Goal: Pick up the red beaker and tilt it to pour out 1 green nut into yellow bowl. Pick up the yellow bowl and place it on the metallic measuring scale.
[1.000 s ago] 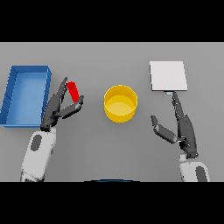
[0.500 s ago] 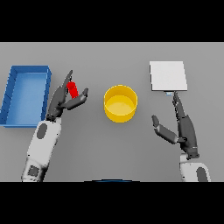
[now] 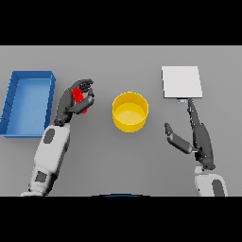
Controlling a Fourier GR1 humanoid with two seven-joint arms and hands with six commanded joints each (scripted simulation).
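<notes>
A yellow bowl (image 3: 130,111) sits mid-table; nothing shows inside it. To its left, the left hand (image 3: 75,100) grasps the small red beaker (image 3: 79,98), beside a blue bin (image 3: 14,102). The right hand (image 3: 194,134) rests relaxed near the scale (image 3: 181,82).

Blue tray (image 3: 10,101) at table's (image 3: 94,160) left

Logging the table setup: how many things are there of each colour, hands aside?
Red: 1, the red beaker
Yellow: 1, the yellow bowl
Blue: 1, the blue tray
Silver-white: 1, the measuring scale
Total: 4
</notes>
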